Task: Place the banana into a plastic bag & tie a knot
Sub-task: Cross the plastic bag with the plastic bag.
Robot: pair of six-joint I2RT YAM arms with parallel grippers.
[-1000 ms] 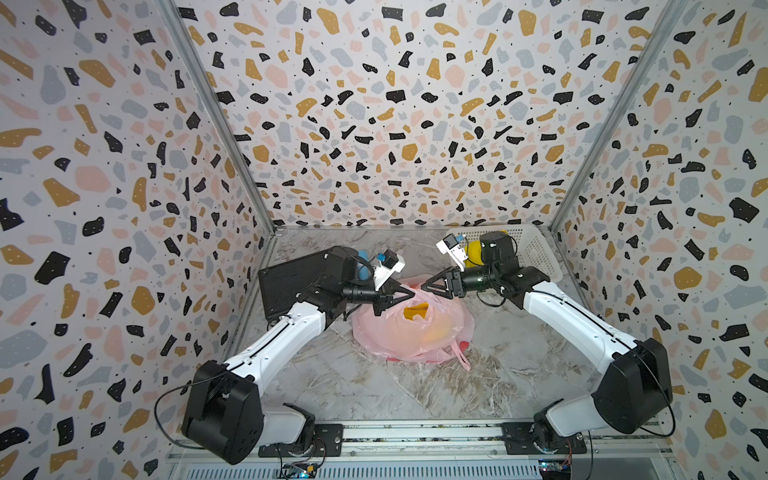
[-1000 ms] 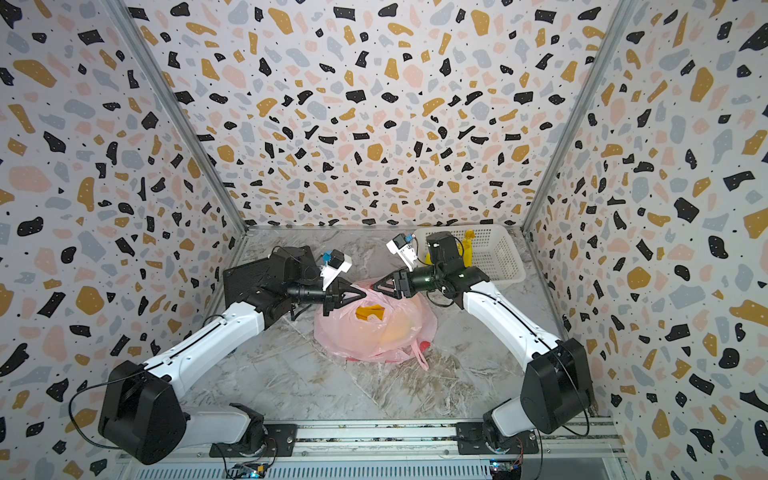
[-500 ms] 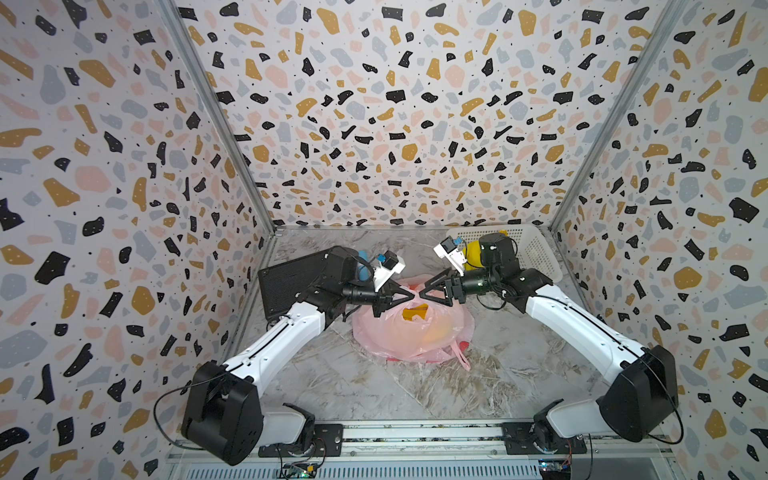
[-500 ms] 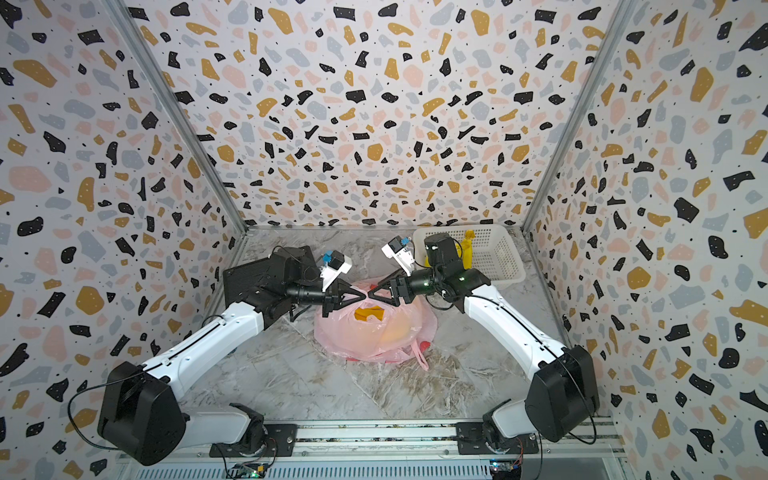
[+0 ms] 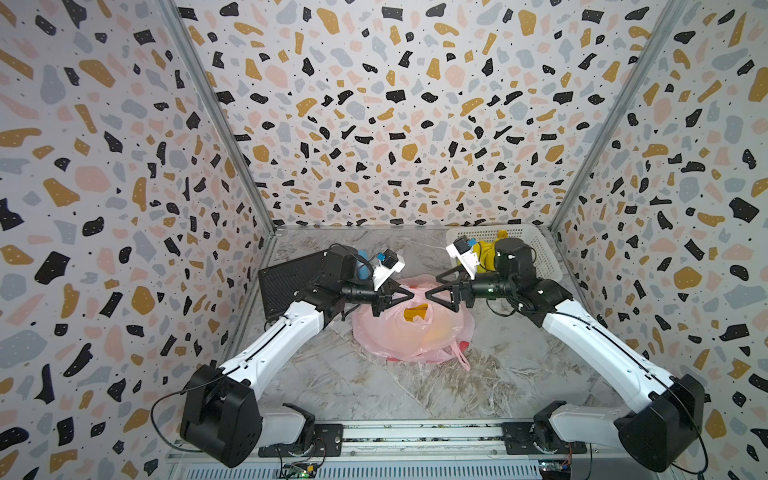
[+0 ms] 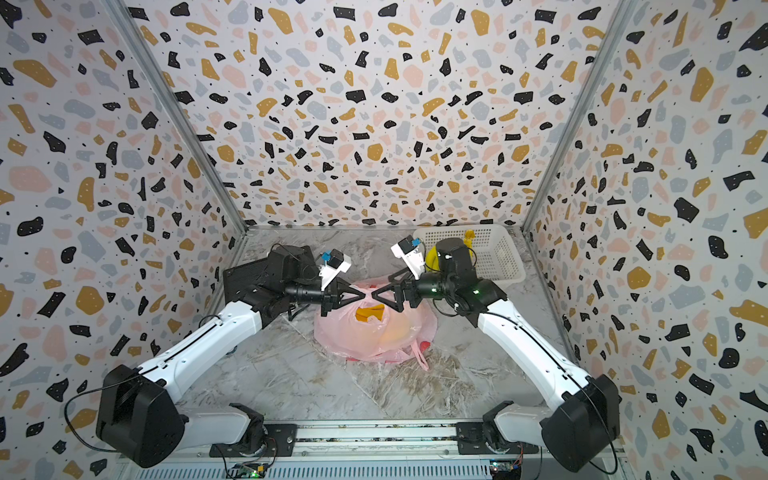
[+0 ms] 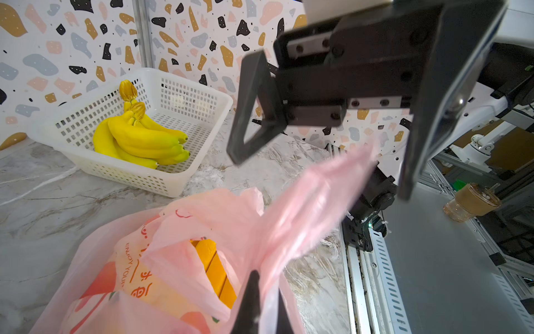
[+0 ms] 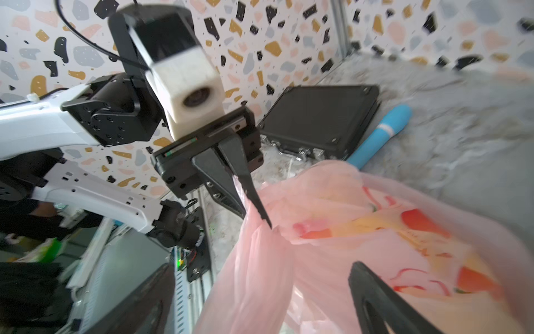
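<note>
I've got the left gripper point(image 5: 409, 294) clenched on the pink plastic bag point(image 5: 386, 332), the right gripper point(image 5: 433, 287) released at its 3 o'clock, the banana point(image 5: 415, 312) inside, and the white basket point(image 5: 540, 257) at 1 o'clock.

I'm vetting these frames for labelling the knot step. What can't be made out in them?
Contents of the pink plastic bag: both top views show only a yellow patch through its mouth; printed film veils the rest.
Bag strip near the right gripper: motion-blurred in the left wrist view; contact unclear.
Yellow bananas in the white slotted basket: mostly behind the right arm in both top views.
</note>
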